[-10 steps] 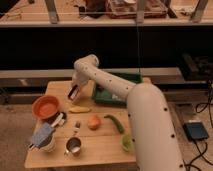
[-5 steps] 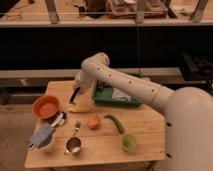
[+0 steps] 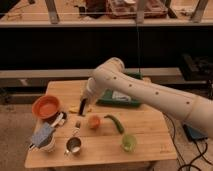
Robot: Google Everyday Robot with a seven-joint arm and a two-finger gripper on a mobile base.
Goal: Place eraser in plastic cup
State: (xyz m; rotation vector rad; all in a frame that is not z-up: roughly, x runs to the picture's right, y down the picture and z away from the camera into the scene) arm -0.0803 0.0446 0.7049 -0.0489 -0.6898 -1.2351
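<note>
My gripper (image 3: 82, 103) hangs over the left-middle of the wooden table (image 3: 150, 145), high up near the banana (image 3: 74, 108). It is shut on the eraser (image 3: 82, 109), a slim black bar that points down from the fingers. The plastic cup (image 3: 128, 142), small and light green, stands near the table's front right, well to the right of and nearer than the gripper. My white arm reaches in from the right and hides part of the table.
An orange fruit (image 3: 94, 121) and a green chilli (image 3: 115, 123) lie between gripper and cup. A metal cup (image 3: 74, 146), a white cup with grey cloth (image 3: 44, 138), an orange bowl (image 3: 46, 106), a small object (image 3: 78, 123) and a green tray (image 3: 120, 98) are also there.
The gripper with the eraser has moved a little right and higher, towards the front of the table. The arm's big link has swung out of the right foreground.
</note>
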